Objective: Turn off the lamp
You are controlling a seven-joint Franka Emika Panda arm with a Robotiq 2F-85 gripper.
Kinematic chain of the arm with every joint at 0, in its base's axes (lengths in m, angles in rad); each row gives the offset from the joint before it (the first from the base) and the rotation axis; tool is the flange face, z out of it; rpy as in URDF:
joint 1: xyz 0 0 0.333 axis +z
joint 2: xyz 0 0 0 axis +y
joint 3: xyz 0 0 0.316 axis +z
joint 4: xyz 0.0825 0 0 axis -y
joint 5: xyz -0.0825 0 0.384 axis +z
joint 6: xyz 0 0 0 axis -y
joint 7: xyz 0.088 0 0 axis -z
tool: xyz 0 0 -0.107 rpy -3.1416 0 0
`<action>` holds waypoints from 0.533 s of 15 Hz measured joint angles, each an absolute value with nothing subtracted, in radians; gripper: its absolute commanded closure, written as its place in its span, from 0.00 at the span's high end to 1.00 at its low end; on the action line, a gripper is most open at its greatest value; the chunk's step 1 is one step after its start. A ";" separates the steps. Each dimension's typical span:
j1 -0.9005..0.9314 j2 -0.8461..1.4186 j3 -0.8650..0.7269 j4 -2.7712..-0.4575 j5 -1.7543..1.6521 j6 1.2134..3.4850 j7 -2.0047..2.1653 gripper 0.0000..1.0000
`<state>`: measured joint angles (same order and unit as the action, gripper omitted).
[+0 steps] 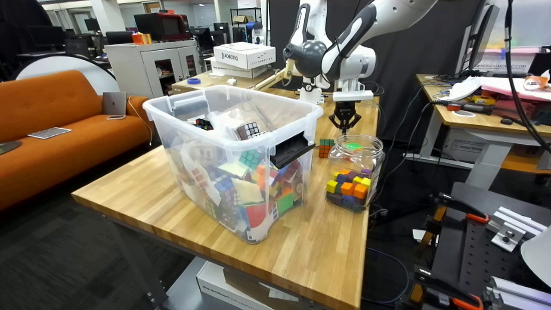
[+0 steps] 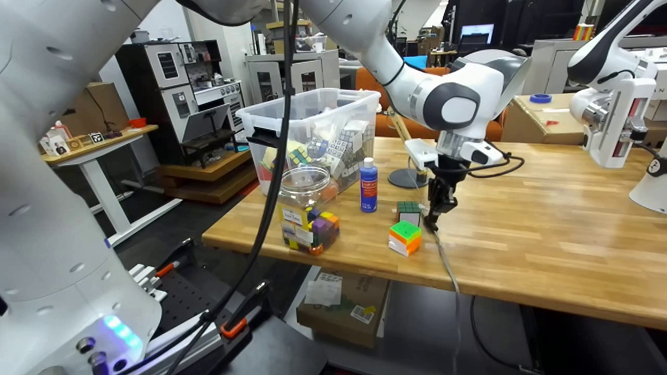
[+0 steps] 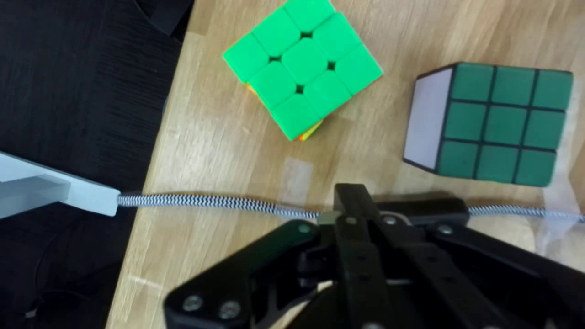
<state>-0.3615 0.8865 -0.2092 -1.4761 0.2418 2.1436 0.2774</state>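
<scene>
The lamp has a round dark grey head (image 1: 312,58) on a slim pale wooden arm (image 1: 275,79) in an exterior view. In an exterior view its round dark base (image 2: 408,178) stands on the table and its head (image 2: 513,73) is partly behind my arm. I cannot tell whether it is lit. A striped cord (image 3: 219,202) crosses the table in the wrist view, with a black oblong inline switch (image 3: 425,211) on it. My gripper (image 3: 354,201) is shut and empty, its tips at the switch and covering part of it; contact is unclear. It also points down in an exterior view (image 1: 344,129).
A bright green-topped cube (image 3: 304,68) and a dark green cube (image 3: 502,123) sit close beside the cord. A jar of coloured blocks (image 2: 307,208), a blue bottle (image 2: 368,185) and a large clear bin (image 2: 312,114) stand nearby. Another robot arm (image 2: 615,99) is farther off.
</scene>
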 measured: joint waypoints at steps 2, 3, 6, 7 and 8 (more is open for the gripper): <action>-0.355 0.824 -0.214 -1.510 0.241 2.174 0.266 0.00; -0.351 0.790 -0.214 -1.533 0.241 2.190 0.258 0.00; -0.331 0.679 -0.214 -1.633 0.241 2.234 0.229 0.00; -0.323 0.638 -0.214 -1.675 0.240 2.247 0.218 0.00; -0.313 0.595 -0.214 -1.724 0.233 2.258 0.210 0.00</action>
<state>-0.3130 0.5946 -0.2141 -1.7238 0.2329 2.2581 0.2098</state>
